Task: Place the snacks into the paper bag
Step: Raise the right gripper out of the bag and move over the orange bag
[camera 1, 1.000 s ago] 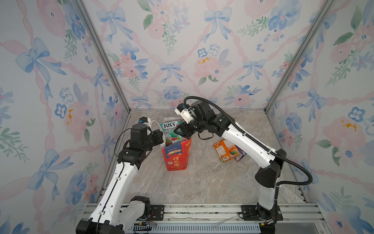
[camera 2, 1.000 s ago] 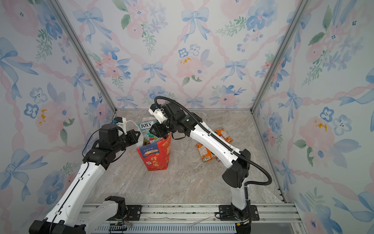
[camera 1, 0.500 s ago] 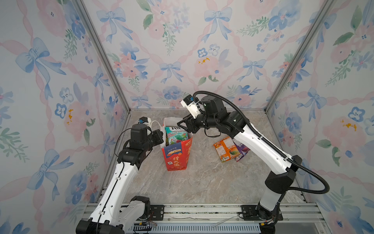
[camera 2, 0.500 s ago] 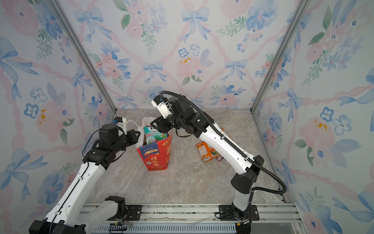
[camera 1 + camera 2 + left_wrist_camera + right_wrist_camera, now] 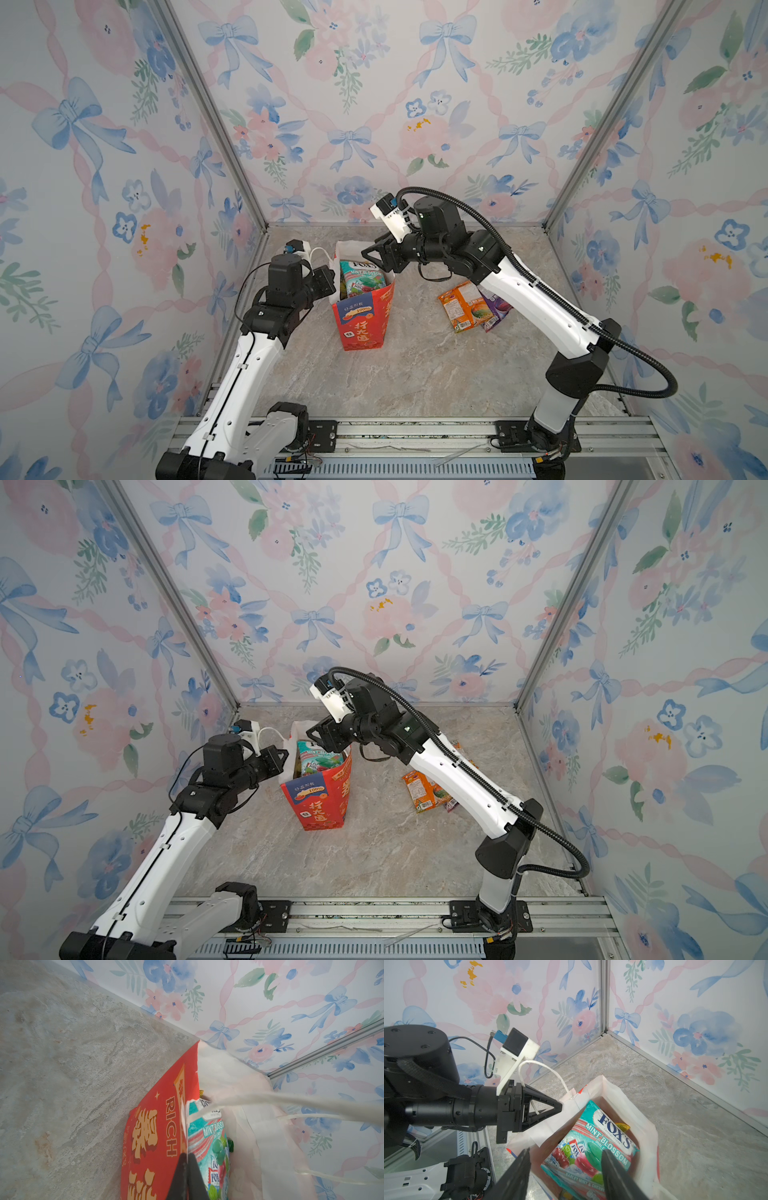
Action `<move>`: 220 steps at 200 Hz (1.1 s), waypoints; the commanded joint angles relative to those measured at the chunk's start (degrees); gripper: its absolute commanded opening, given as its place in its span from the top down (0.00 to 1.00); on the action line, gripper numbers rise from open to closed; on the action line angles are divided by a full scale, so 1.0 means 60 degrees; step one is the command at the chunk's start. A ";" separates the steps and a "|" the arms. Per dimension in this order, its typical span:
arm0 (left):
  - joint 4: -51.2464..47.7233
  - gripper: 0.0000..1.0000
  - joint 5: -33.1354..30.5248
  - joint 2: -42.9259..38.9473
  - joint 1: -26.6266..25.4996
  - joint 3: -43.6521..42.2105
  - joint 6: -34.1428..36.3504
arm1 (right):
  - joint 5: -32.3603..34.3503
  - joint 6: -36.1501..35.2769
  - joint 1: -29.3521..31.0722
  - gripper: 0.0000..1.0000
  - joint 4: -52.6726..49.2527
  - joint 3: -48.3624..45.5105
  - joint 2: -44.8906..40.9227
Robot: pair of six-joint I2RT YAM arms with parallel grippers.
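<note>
Left gripper (image 5: 187, 1155) clamps 9 o'clock rim of tall red paper bag (image 5: 362, 322); glossy teal FOX'S packet (image 5: 593, 1147) sits inside, below right gripper (image 5: 371, 254), jaws parted and empty; flat orange packet (image 5: 464, 306) lies at 3 o'clock.

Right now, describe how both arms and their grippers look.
The left arm and right arm have white shells with black joints. A ribbed black hose runs along the right one, a thin black wire along the left. The left gripper and right gripper are black, tapering like wedges.
</note>
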 commanded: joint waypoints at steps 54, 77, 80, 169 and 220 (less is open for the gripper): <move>0.0000 1.00 -0.0052 -0.0157 0.0050 -0.0060 0.0113 | 0.0426 0.1548 -0.1281 0.31 0.1308 -0.3529 -0.3212; -0.0004 1.00 -0.0039 -0.0120 0.0053 -0.0075 0.0099 | 0.0208 0.2350 -0.2239 0.28 0.1354 -0.4679 -0.4025; 0.0003 1.00 -0.0039 -0.0120 0.0053 -0.0075 0.0099 | 0.0181 0.2428 -0.2363 0.27 0.1290 -0.4789 -0.4098; 0.0002 1.00 0.0005 0.0095 0.0054 -0.0005 0.0125 | -0.1365 0.2040 -0.6314 0.03 -0.1336 -0.6335 -0.3698; -0.0002 1.00 0.0009 0.0263 0.0054 0.0072 0.0136 | -0.1094 0.1553 -0.7264 0.04 -0.1629 -0.6724 -0.1884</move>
